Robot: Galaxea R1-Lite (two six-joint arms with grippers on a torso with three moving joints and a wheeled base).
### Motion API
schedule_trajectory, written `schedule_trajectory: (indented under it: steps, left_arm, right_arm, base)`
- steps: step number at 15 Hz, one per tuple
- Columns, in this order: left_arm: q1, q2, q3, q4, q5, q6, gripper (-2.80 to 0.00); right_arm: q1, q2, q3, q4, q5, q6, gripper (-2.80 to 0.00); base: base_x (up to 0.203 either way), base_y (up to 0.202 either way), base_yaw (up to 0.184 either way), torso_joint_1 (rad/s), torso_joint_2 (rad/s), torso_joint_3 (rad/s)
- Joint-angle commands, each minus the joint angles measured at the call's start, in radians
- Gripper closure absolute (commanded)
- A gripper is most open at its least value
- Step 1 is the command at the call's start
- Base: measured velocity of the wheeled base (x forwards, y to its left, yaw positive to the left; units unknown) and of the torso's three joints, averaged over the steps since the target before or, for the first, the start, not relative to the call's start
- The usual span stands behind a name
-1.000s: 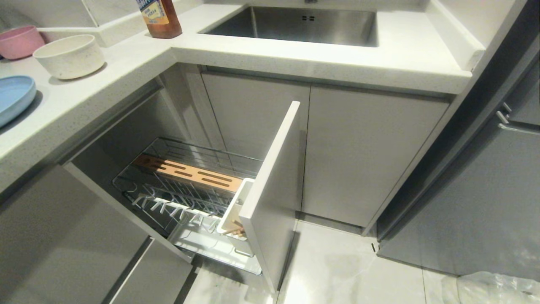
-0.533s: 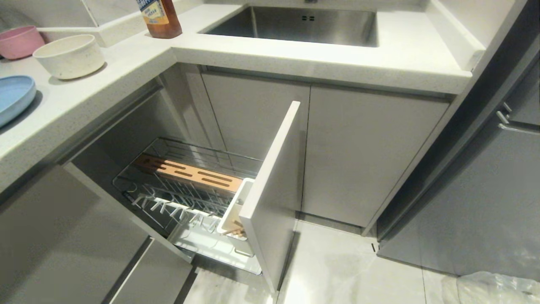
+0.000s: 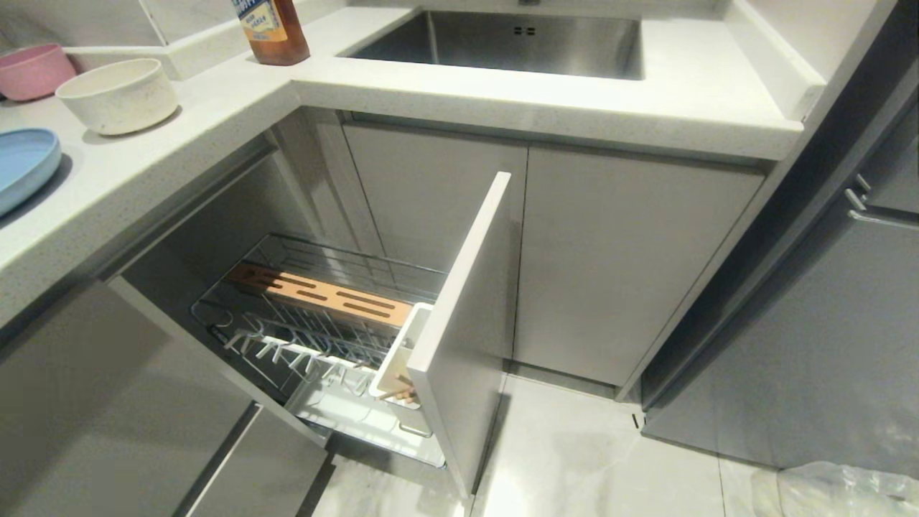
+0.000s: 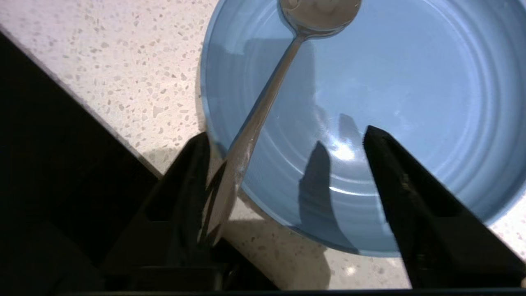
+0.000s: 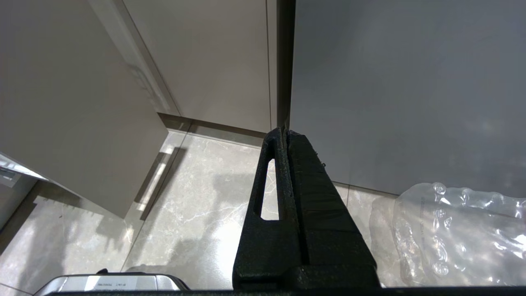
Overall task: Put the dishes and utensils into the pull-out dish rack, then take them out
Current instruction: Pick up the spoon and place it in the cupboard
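From the head view we see the pull-out dish rack [image 3: 316,323] drawn out of the corner cabinet below the counter [image 3: 215,122], its pale grey drawer front [image 3: 459,345] standing open toward the floor. The orange-brown wooden strip [image 3: 323,293] lies along the rack's far side, and the white utensil cup [image 3: 399,359] sits at the end next to the drawer front, with the chopsticks [image 3: 402,392] showing inside it. No dishes stand among the prongs. On the counter's left stretch the blue plate [image 3: 21,166] lies at the picture's left edge, the cream bowl [image 3: 118,95] farther back, a pink bowl [image 3: 32,70] behind that. A brown bottle [image 3: 271,30] stands at the inner corner beside the sink [image 3: 502,43]. Neither arm appears here.

In the left wrist view we find the left gripper [image 4: 287,152] above the near rim of the plate, its fingers [image 4: 193,181] spread wide apart. The spoon [image 4: 267,102] rests with its bowl inside the plate and its handle leaning out over the rim, the handle's end right against one finger; the other finger is clear of it, so nothing is clamped.

In the right wrist view the right gripper [image 5: 285,135] hangs over the floor [image 5: 197,213] before the cabinet doors, fingers pressed together on nothing, a clear plastic bag [image 5: 456,234] nearby.
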Motion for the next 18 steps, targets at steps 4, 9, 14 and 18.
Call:
schedule_trajectory:
  steps: [4, 9, 14, 18]
  left_arm:
    - [-0.001, 0.037, -0.002, 0.000, -0.031, 0.002, -2.80]
    - [0.005, 0.032, -0.005, -0.011, -0.093, 0.002, -2.80]
    - [0.016, 0.027, -0.003, -0.012, -0.100, 0.003, -2.80]
    - [0.015, 0.035, -0.004, -0.025, -0.151, 0.004, -2.80]
  right_arm:
    - [0.000, 0.001, 0.000, 0.000, 0.000, 0.000, 0.00]
    - [0.000, 0.001, 0.000, 0.000, 0.000, 0.000, 0.00]
    - [0.000, 0.001, 0.000, 0.000, 0.000, 0.000, 0.00]
    - [0.000, 0.001, 0.000, 0.000, 0.000, 0.000, 0.00]
  base:
    - [0.000, 0.000, 0.000, 0.000, 0.00, 0.000]
    - [0.000, 0.000, 0.000, 0.000, 0.00, 0.000]
    - [0.000, 0.000, 0.000, 0.000, 0.00, 0.000]
    - [0.000, 0.000, 0.000, 0.000, 0.00, 0.000]
